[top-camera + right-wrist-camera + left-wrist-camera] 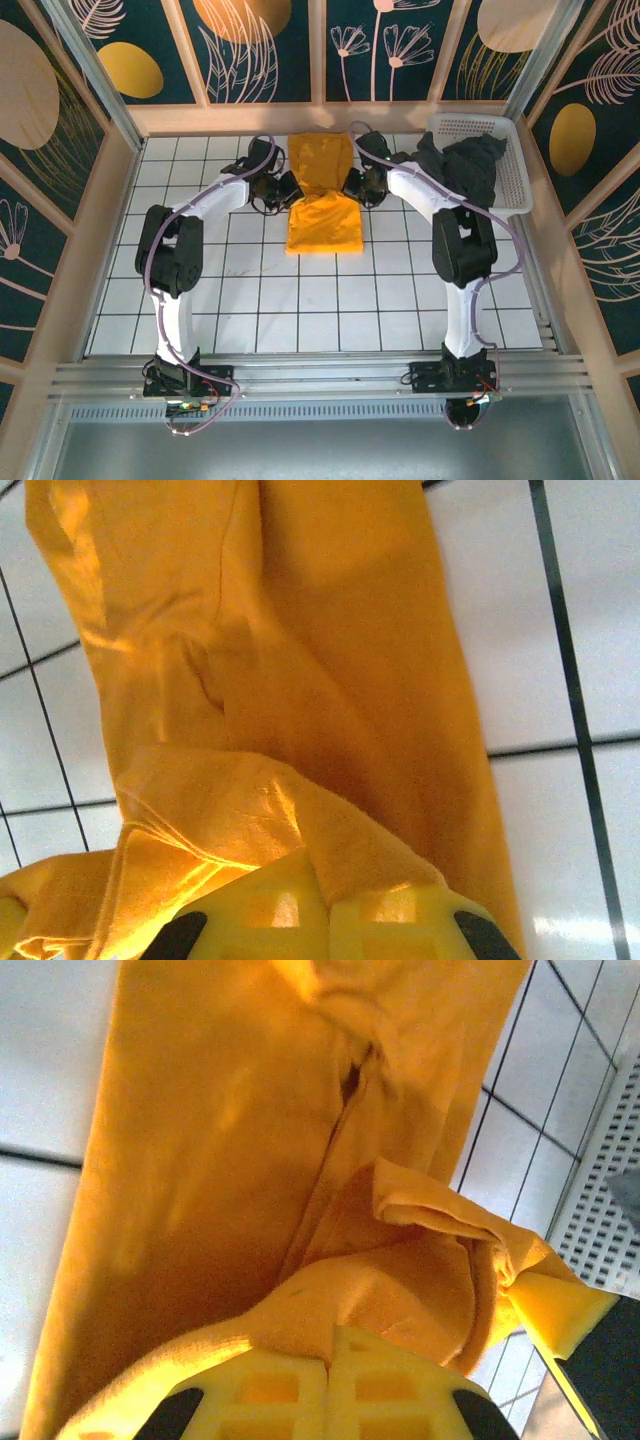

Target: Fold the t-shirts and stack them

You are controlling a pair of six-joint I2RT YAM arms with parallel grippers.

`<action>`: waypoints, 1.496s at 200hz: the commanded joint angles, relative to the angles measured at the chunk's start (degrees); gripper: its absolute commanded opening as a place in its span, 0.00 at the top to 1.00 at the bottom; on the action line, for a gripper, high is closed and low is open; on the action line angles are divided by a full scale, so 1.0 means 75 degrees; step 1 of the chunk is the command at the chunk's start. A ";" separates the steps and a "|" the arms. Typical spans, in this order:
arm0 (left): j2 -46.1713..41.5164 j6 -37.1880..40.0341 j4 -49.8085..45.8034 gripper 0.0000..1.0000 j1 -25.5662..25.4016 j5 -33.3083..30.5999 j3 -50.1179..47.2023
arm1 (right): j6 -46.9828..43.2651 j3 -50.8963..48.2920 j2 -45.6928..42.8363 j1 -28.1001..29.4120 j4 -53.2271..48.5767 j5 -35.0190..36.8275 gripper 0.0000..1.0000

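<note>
The orange-yellow t-shirt lies as a long strip down the far middle of the tiled table, its near part raised into a fold. My left gripper is at its left edge, shut on a pinch of the orange cloth. At the right edge my right gripper is shut on the same shirt, cloth caught between its yellow fingers. The dark charcoal grey t-shirt is heaped in the white basket at the far right, draped over its rim.
The white lattice basket stands in the far right corner; its edge appears in the left wrist view. Wooden walls close in the table on three sides. White tiles stretch between the shirt and the arm bases.
</note>
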 commanded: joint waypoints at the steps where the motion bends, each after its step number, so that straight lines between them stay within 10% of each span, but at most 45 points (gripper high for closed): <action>1: 0.0499 0.0112 -0.0055 1.00 0.0164 -0.0078 0.0662 | -0.0275 0.0682 0.0537 -0.0131 -0.0274 -0.0340 1.00; 26: 0.1196 0.0202 -0.0224 0.96 0.0289 -0.0009 0.1403 | -0.0349 0.1024 0.0980 -0.0338 -0.0105 -0.0653 0.86; 53: 0.1578 0.0411 -0.0538 0.43 0.0344 -0.0151 0.1988 | -0.0708 0.1320 0.1076 -0.0536 0.0035 -0.0945 0.48; 69: 0.1292 0.0489 -0.0484 0.34 0.0348 -0.0345 0.1847 | -0.0843 0.1404 0.0882 -0.0625 -0.0138 -0.0775 0.39; 165: -0.2459 -0.0846 0.1342 0.44 0.0203 0.0436 -0.4246 | 0.0481 -0.4444 -0.2848 0.0290 0.1738 -0.0267 0.38; 299: -0.0907 -0.1357 0.2522 0.62 -0.0166 0.0873 -0.3884 | 0.1211 -0.4392 -0.1539 0.0322 0.2283 -0.0504 0.57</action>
